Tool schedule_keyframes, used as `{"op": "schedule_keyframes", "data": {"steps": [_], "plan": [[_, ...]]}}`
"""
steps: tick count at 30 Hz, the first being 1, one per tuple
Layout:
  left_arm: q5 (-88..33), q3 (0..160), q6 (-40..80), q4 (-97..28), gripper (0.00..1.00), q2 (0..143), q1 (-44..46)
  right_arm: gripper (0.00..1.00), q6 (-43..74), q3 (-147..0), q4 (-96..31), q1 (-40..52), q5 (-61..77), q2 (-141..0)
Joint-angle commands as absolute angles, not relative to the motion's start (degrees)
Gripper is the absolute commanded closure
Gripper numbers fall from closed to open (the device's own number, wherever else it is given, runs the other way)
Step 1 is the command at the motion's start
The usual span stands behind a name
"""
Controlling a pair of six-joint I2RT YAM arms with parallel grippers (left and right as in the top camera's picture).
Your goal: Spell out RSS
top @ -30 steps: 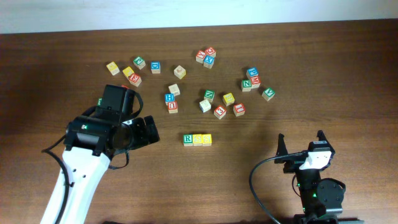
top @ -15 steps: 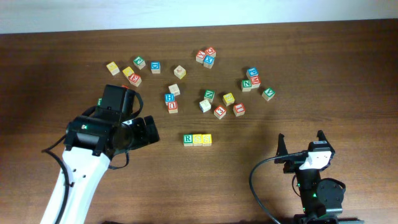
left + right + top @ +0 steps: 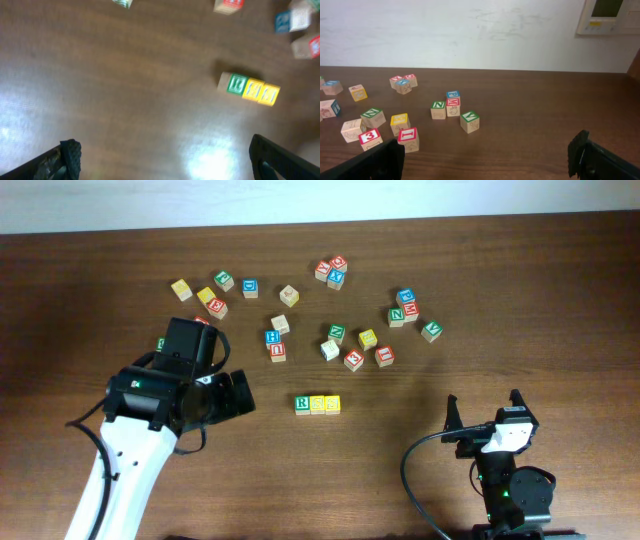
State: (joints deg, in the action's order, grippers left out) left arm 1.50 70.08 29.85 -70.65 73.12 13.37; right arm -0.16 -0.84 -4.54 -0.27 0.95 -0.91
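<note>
Three wooden cubes [image 3: 317,404] sitting flush in row on glossy brown table [image 3: 330,480]; left gripper [image 3: 236,394] gaping wide, empty; right gripper [image 3: 484,411] gaping, empty too.

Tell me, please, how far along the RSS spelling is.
Looks essentially done: a green R block and two yellow blocks, apparently S's, sit touching in a row. Nothing is in hand: the left claw is open, apart from the row, and the right claw is open farther off. Nothing obvious is left.

A dark wood table [image 3: 520,300] meets a white wall [image 3: 470,30]; a wall panel [image 3: 611,16] hangs at 1 o'clock.
</note>
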Motion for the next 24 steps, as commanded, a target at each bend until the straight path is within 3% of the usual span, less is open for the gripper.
{"op": "schedule_keyframes", "data": {"steps": [1, 9, 15, 24], "plan": [[3.05, 69.97, 29.91, -66.72, 0.01, 72.82, 13.21, 0.02, 0.25, -0.32, -4.54, 0.1, 0.64, -0.19], [1.06, 61.04, 18.65, -52.66, 0.01, 67.29, 13.21, 0.02, 0.25, -0.32, -4.54, 0.1, 0.62, -0.19], [1.08, 50.52, 18.33, -43.05, 0.01, 58.02, 11.51, 0.02, 0.25, -0.32, -4.54, 0.1, 0.62, -0.19], [-0.23, 39.51, 18.33, -43.27, 0.01, 41.39, 2.28, 0.02, 0.25, -0.32, -4.54, 0.1, 0.62, -0.19]]}}
